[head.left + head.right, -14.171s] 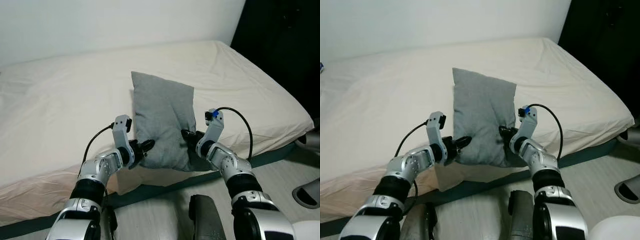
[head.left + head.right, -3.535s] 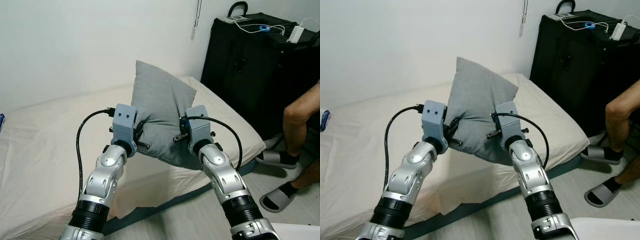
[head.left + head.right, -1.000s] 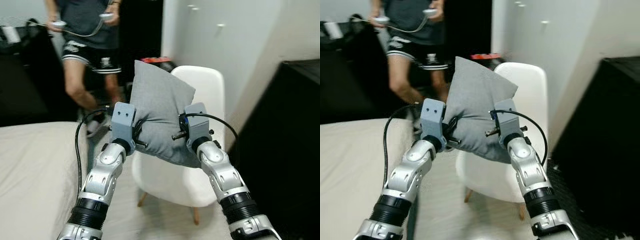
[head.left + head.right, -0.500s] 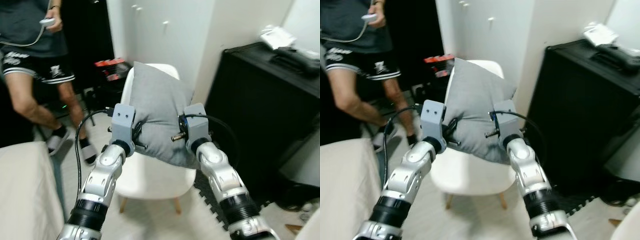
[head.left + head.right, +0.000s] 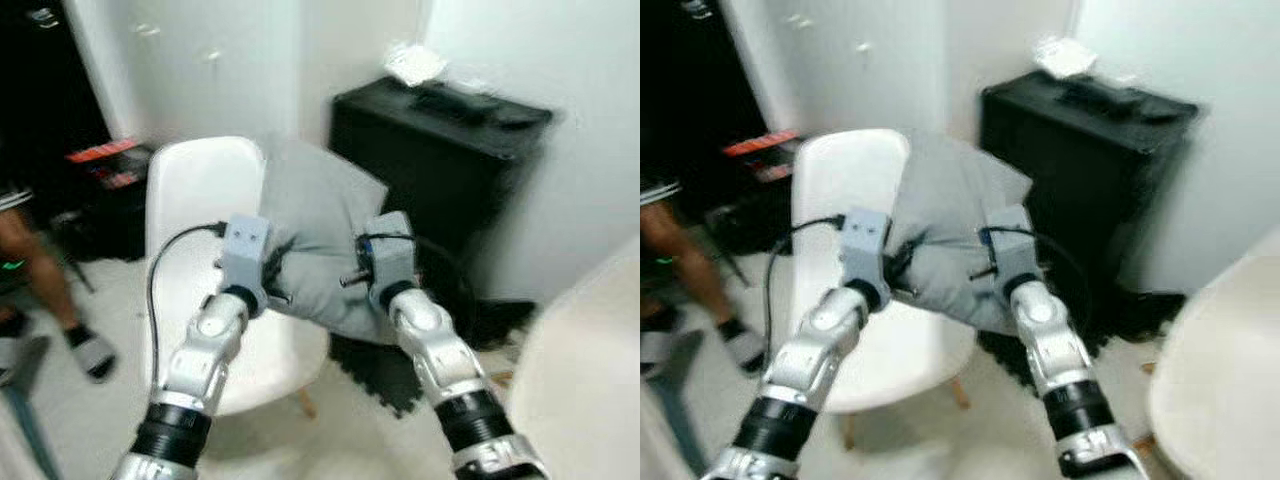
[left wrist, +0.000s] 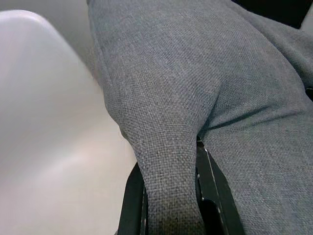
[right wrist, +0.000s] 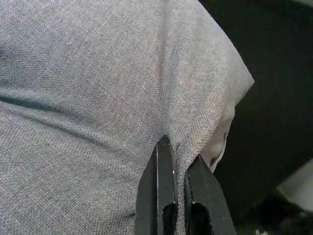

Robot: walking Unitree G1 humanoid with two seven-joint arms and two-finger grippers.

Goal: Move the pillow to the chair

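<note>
A grey pillow (image 5: 318,235) hangs in the air between both arms, above the right edge of the white chair (image 5: 193,195). My left gripper (image 6: 168,196) is shut on a fold of the pillow's left side, and the chair's pale shell lies just beyond it. On the pillow's right edge my right gripper (image 7: 180,188) is shut, pinching the fabric seam. In the eye views the grey wrist blocks (image 5: 245,250) hide the fingers. The chair's seat (image 5: 262,362) is partly under the pillow. The eye views are blurred.
A black cabinet (image 5: 440,170) with a white item (image 5: 415,62) on top stands behind the pillow against the wall. Another white rounded surface (image 5: 590,380) is at the right front. A person's leg and sandal (image 5: 88,350) are at the far left. A dark mat (image 5: 372,365) lies on the floor.
The camera has swung to the right: the chair now lies left of the pillow and the person is at the left edge. Both grippers still hold the pillow the same way.
</note>
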